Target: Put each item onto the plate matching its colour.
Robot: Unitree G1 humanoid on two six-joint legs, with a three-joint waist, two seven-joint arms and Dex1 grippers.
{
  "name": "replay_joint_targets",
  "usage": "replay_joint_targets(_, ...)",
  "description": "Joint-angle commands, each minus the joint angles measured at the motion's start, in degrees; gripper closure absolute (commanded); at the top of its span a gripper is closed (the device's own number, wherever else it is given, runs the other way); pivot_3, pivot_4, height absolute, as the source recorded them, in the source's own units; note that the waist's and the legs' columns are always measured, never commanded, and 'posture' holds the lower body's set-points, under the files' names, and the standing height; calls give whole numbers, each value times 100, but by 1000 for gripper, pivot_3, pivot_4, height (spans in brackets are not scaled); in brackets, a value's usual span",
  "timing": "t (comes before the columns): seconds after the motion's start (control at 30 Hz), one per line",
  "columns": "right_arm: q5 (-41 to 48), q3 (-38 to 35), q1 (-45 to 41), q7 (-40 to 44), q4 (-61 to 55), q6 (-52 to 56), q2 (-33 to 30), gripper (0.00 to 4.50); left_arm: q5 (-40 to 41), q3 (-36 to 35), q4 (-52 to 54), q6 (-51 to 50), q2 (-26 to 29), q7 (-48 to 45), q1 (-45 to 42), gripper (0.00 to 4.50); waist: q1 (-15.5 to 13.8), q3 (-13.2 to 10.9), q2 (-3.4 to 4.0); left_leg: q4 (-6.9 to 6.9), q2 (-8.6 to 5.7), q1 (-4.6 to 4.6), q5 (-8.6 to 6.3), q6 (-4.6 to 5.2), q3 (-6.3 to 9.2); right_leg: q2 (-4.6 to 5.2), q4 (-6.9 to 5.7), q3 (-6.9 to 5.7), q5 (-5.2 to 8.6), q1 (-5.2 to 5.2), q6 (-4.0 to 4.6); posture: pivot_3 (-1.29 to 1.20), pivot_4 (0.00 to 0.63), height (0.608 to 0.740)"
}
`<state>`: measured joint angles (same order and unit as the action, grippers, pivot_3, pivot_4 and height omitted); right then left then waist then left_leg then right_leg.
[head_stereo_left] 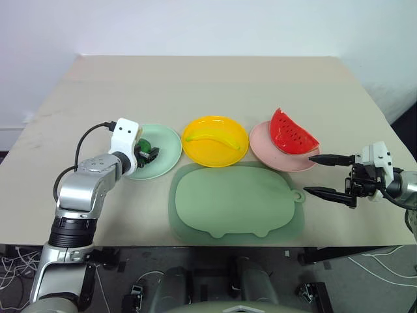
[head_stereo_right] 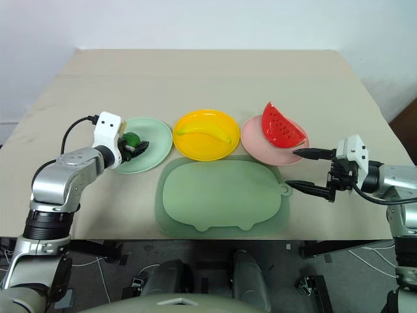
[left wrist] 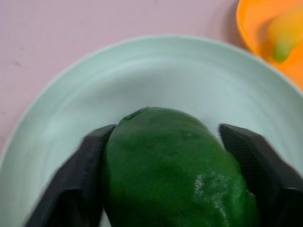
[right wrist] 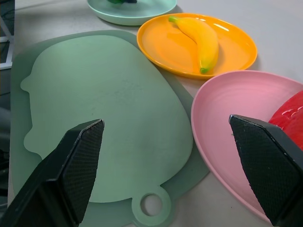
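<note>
Over the round mint-green plastic plate, my left claw has the small, bumpy dark-green toy fruit between its two black fingers. In the left wrist view the fingers flank the fruit closely, and I cannot tell whether they are clamped on it or have just let go. The fruit sits low over the plate's bowl, so I judge this the release step. To do it well, I should spread the fingers fully, then draw straight back along my own line, without nudging the fruit towards the rim.

My right claw hangs with its fingers wide apart and nothing between them, just beside the pale pink plate.

The bright yellow plate holds the curved yellow toy banana. The pink plate holds the red watermelon slice with black seeds. The large dull-green animal-shaped mat lies bare before the plates.
</note>
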<state>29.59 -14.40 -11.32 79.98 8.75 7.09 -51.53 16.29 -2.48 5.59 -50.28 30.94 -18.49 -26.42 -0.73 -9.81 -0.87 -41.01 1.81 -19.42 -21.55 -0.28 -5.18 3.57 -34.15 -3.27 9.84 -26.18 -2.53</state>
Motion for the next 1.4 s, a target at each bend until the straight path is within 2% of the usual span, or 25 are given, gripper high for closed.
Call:
replay_joint_targets(0.03,107,-135,21,-43,-236,-6,29,0,-91,-83,84,204,33,-71,6,21,-1,0,0,0,0,1,0,0,0,0,0,0,0,0,0,0,150,736)
replay_joint_targets(0.23,117,-147,62,-77,-277,3,59,0,-137,-271,198,440,97,-138,-13,21,0,0,0,0,0,0,-1,3,0,0,0,0,0,0,0,0,150,736)
replay_joint_targets(0.27,125,-164,92,-88,-300,4,60,0,25,-495,368,385,139,-209,-10,21,0,0,0,0,0,0,-1,2,0,0,-1,0,0,0,0,0,150,736)
replay_joint_targets(0.37,139,-227,150,-104,-277,-10,47,0,345,-1159,879,185,512,-449,98,21,15,-4,-7,0,3,-5,-1,2,1,0,-2,-1,0,-9,0,0,150,736)
replay_joint_targets(0.47,178,-302,186,-163,-295,20,37,0,416,-1603,1260,264,1119,-845,523,21,55,-3,-3,5,5,-4,0,-1,-5,-2,-7,1,0,-17,0,0,150,736)
replay_joint_targets(0.6,206,-365,220,-219,-372,81,31,0,828,-2395,1321,950,1533,-1812,1263,21,36,-2,0,8,8,1,-2,2,-9,1,-8,0,1,-15,2,0,150,736)
replay_joint_targets(0.63,199,-382,214,-221,-345,75,23,0,900,-2648,1240,1420,1580,-2273,1587,21,26,-3,-1,6,8,-1,-3,6,-10,1,-6,0,5,-16,8,0,150,736)
replay_joint_targets(0.73,185,-458,180,-211,-214,51,-31,0,1342,-3332,783,2311,1612,-3561,2330,21,2,-3,0,4,8,-3,-7,12,-13,3,-5,0,13,-18,22,0,150,736)
replay_joint_targets(0.8,197,-527,200,-227,-204,64,-58,0,1784,-3666,304,2344,1648,-4221,2551,21,-2,-3,0,4,8,-5,-7,12,-14,3,-5,-1,14,-21,24,0,150,736)
replay_joint_targets(0.93,139,-730,394,-259,-128,-28,-79,0,1572,-3738,-568,3139,1690,-4812,2971,21,-4,-4,2,4,8,-4,-7,13,-15,2,-4,-2,15,-20,24,0,150,736)
replay_joint_targets(1.13,226,-1264,947,-331,-216,5,-116,0,1421,-3549,-1215,4194,1454,-5282,3413,21,2,-4,1,4,12,-6,-12,20,-21,4,2,0,15,-22,23,0,150,736)
replay_joint_targets(1.3,325,-1810,1528,-232,-301,-45,-114,0,1624,-3511,-1648,4871,1127,-5571,3352,21,-7,-4,1,5,14,-6,-15,24,-22,6,2,0,15,-22,23,0,150,736)
replay_joint_targets(1.4,297,-2106,1809,-245,-254,-176,-102,0,1604,-3483,-2117,5100,1180,-5776,3220,21,0,-3,-1,5,15,-6,-16,26,-22,6,3,0,15,-22,23,0,150,736)
